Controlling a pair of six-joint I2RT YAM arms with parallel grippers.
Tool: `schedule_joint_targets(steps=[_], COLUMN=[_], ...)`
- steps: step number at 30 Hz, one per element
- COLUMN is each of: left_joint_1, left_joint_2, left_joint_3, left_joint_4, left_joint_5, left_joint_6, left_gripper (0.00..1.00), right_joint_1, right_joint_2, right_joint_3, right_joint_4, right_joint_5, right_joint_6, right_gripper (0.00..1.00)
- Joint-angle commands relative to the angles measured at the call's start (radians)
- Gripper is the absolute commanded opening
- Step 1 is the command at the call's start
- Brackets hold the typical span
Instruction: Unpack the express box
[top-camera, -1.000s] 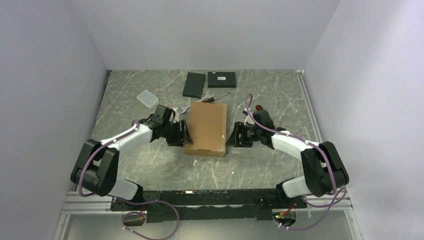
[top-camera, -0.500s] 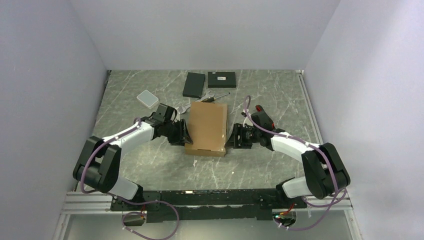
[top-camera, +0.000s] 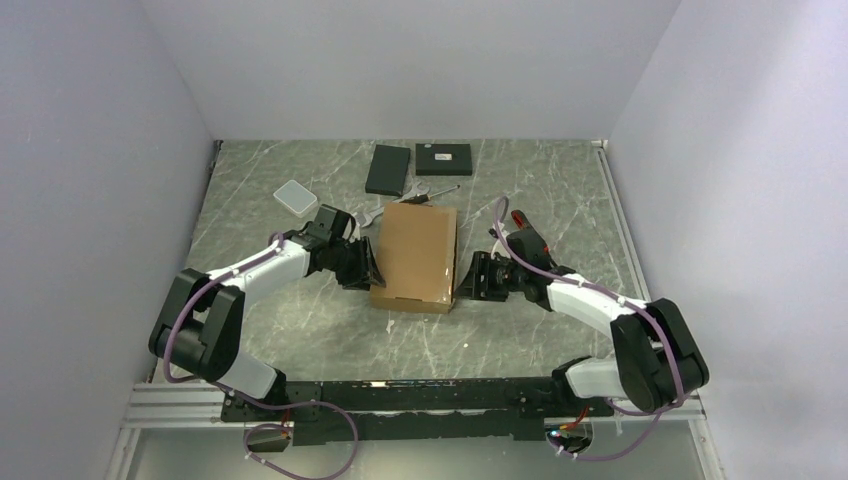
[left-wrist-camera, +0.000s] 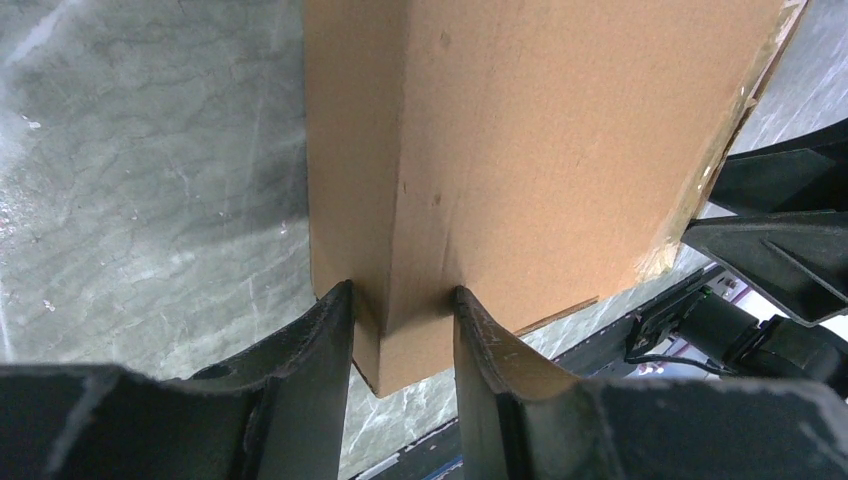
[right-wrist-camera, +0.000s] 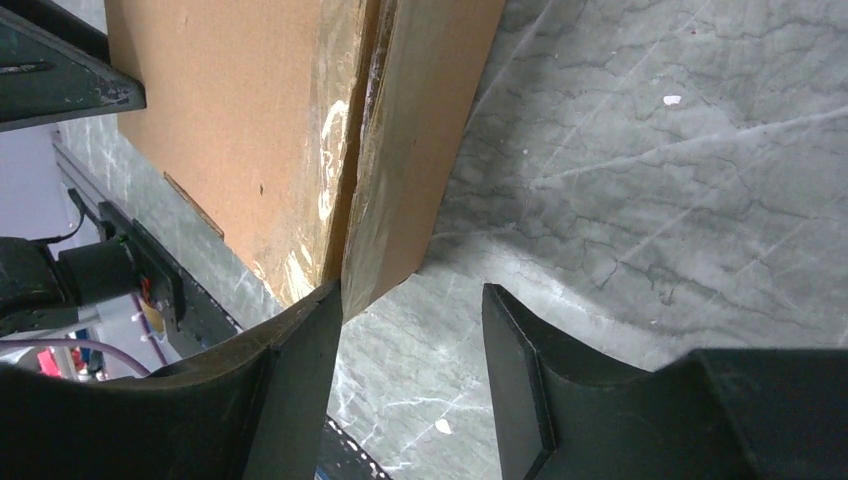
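The express box (top-camera: 415, 255) is a flat brown cardboard mailer lying on the marble table, its right side starting to open. My left gripper (top-camera: 364, 268) is at its left side. In the left wrist view the gripper (left-wrist-camera: 403, 320) is clamped over the box's edge (left-wrist-camera: 520, 130), one finger on the side wall and one on the lid. My right gripper (top-camera: 466, 276) is at the box's right side. In the right wrist view it (right-wrist-camera: 412, 315) is open, with its left fingertip (right-wrist-camera: 322, 320) at the taped seam near the box's near corner (right-wrist-camera: 400, 180). The other finger is over bare table.
Two flat black boxes (top-camera: 388, 169) (top-camera: 443, 158) lie behind the brown box. A screwdriver (top-camera: 437, 193) lies just beyond its far edge. A small white box (top-camera: 295, 198) lies at the back left. A red-handled tool (top-camera: 522, 220) lies by the right arm.
Both grippers stay at the box's sides. The right arm has swung slightly nearer and lower. The box has shifted a touch to the right.
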Motion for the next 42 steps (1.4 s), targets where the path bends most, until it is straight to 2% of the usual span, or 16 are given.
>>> schedule_joint_targets(steps=[1,6,12,19,23,26,29,32,39,42], left_joint_1=[0.003,0.003,0.003,0.003,0.003,0.003,0.018,0.058,0.146,0.175], left_joint_2=[0.04,0.047,0.038,0.018,-0.024,-0.068,-0.1,-0.078,0.161,0.302], left_joint_3=[-0.045,-0.049,-0.049,-0.042,-0.023,0.016,0.07,0.143,0.466,0.628], left_joint_4=[-0.087,-0.078,-0.086,-0.095,-0.082,-0.074,-0.06,-0.045,-0.177,-0.228], left_joint_5=[-0.224,-0.215,-0.222,-0.214,-0.145,-0.044,0.052,0.195,0.246,0.299], left_joint_6=[0.005,-0.001,0.0,0.02,0.054,0.094,0.081,0.026,0.082,0.124], left_gripper=[0.37,0.37,0.38,0.41,0.46,0.56,0.67,0.69,0.69,0.65], right_joint_1=[0.003,0.044,0.131,0.132,0.132,0.12,0.045,-0.047,-0.168,-0.195], right_joint_2=[-0.019,-0.04,-0.066,-0.166,-0.171,-0.175,-0.166,-0.108,0.201,0.296], right_joint_3=[-0.039,-0.016,0.013,-0.011,0.052,0.125,0.194,0.262,0.448,0.511], right_joint_4=[-0.12,-0.203,-0.312,-0.301,-0.271,-0.267,-0.237,-0.171,-0.021,0.016], right_joint_5=[0.122,0.259,0.532,0.546,0.457,0.432,0.375,0.227,0.013,-0.051], right_joint_6=[-0.028,-0.011,0.082,0.124,0.076,0.03,-0.003,-0.006,0.02,0.026], right_gripper=[0.54,0.48,0.5,0.5,0.5,0.53,0.56,0.58,0.65,0.65])
